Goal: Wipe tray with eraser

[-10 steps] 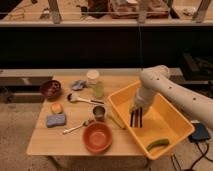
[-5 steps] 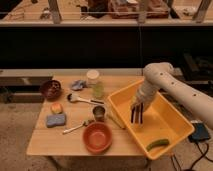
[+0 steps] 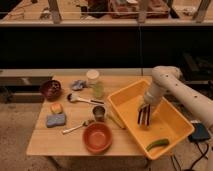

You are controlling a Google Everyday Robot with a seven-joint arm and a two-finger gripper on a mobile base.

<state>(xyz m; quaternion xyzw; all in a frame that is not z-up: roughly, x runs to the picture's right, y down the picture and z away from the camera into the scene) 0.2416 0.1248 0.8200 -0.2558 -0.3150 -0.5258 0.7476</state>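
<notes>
A wooden table (image 3: 75, 140) holds loose kitchen items on its left half. Farthest left sit one dark bowl (image 3: 50, 89), one small yellow block (image 3: 56, 108) and one blue-grey sponge (image 3: 56, 120), well apart from the work area. Toward the middle lie two spoons (image 3: 76, 127), one crumpled cloth (image 3: 78, 84), one jar (image 3: 95, 83), one small metal cup (image 3: 99, 112) and one orange-brown bowl (image 3: 97, 137).

On the right, the single yellow tray (image 3: 172, 138) sits angled on the table's corner. The robot's one arm reaches down into it, and the gripper (image 3: 144, 116) hovers above the tray floor. The fingers are partly open. One green cucumber-like piece (image 3: 158, 144) lies in the tray's near corner, apart from the gripper.
</notes>
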